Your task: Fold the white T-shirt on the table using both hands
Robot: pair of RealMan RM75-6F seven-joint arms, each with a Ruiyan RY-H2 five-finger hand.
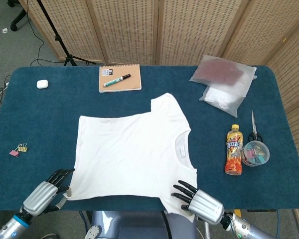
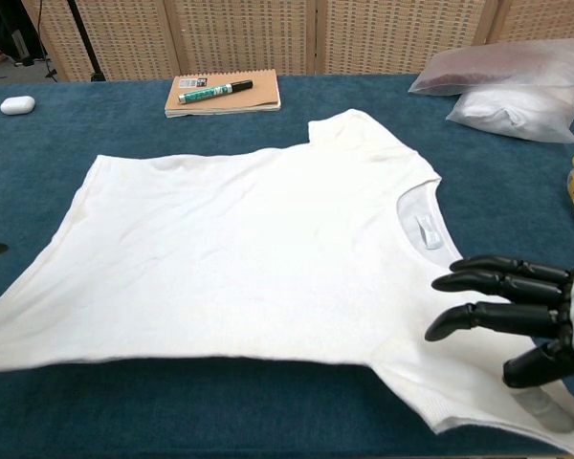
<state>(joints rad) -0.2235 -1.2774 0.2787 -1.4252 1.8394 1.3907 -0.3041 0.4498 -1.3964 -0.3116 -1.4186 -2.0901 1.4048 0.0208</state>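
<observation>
The white cotton T-shirt (image 1: pixel 132 149) lies spread flat near the front edge of the dark blue table (image 1: pixel 40 114), collar to the right. The left hand (image 1: pixel 41 193) pinches its near hem corner; in the chest view that hand is almost wholly cut off. The right hand (image 2: pixel 526 320) grips the near sleeve, its thumb under the cloth, partly hidden

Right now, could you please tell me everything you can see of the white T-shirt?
The white T-shirt is plain, thin, cotton-looking fabric, spread flat and slightly wrinkled on the blue table. Its collar, with a small label inside, points toward the bottle side; one short sleeve points toward the notebook. The left hand holds the near hem corner, and the right hand grips the near sleeve at the table's front edge.
</observation>
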